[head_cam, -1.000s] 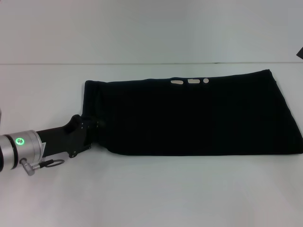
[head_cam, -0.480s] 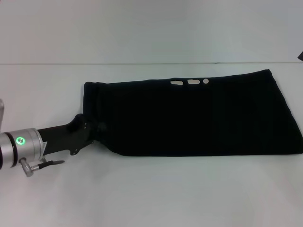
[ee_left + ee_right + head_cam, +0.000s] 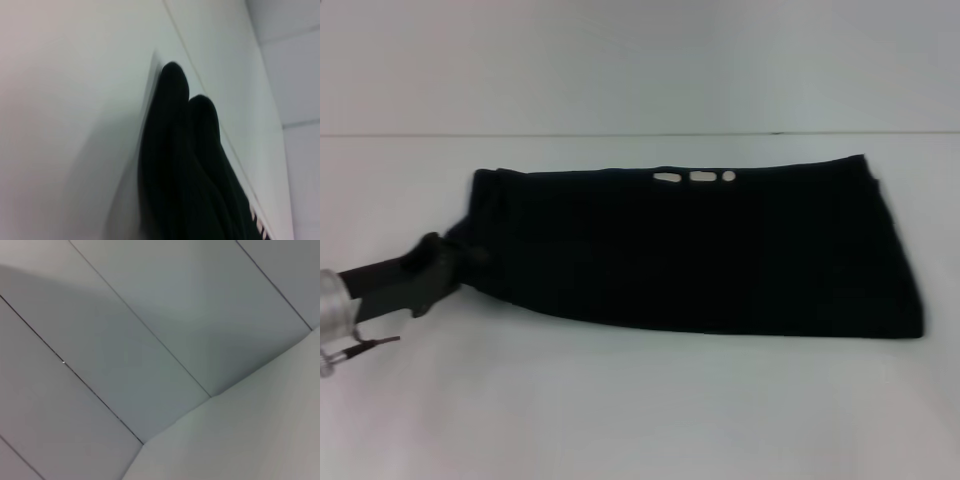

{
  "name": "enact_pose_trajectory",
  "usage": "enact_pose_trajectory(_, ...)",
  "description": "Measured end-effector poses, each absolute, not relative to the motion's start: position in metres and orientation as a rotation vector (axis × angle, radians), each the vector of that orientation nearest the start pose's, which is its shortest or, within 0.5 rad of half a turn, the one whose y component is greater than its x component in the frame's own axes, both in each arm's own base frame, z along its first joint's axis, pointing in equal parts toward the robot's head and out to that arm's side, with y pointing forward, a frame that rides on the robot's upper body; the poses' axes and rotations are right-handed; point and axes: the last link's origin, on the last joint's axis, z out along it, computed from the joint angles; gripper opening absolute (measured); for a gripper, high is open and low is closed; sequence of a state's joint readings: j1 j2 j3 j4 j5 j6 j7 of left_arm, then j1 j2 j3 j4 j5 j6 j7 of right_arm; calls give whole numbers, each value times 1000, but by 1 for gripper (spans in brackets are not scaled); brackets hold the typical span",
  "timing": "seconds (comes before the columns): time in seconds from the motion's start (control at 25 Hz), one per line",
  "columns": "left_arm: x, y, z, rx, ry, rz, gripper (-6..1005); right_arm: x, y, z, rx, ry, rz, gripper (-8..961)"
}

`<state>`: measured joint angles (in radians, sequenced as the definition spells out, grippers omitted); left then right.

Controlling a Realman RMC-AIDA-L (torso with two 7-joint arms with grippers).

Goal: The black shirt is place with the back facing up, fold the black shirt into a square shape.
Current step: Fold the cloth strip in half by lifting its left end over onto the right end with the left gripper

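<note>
The black shirt [image 3: 700, 250] lies folded into a long band across the white table [image 3: 620, 410], with bits of silver-white lettering [image 3: 698, 177] showing at its far edge. My left gripper [image 3: 463, 262] comes in from the left and is shut on the shirt's near-left corner, which bunches up around it. In the left wrist view the black shirt [image 3: 185, 165] appears as two rounded folds rising from the table. The right gripper is out of view, and the right wrist view holds only wall panels.
The table's far edge meets a pale wall [image 3: 640, 60] just behind the shirt. Bare white tabletop stretches in front of the shirt and to its right.
My left arm has pulled back to the left, dragging the whole shirt leftward with it. The shirt's right end now lies inside the picture's right edge.
</note>
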<state>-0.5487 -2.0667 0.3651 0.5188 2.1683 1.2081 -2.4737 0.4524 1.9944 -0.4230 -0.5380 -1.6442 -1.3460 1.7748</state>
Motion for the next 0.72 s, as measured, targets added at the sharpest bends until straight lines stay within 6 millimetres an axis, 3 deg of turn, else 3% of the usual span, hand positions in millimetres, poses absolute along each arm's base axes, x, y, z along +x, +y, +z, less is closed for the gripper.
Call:
enact_pose_trajectory(0.52, -379, 331, 53, 1783, 2838, 1384, 121, 336, 357, 96, -1781, 1278, 1141, 789)
enact_pose_trajectory(0.72, -363, 339, 60, 1841, 2736, 1388, 120, 337, 357, 96, -1778, 1279, 1141, 788)
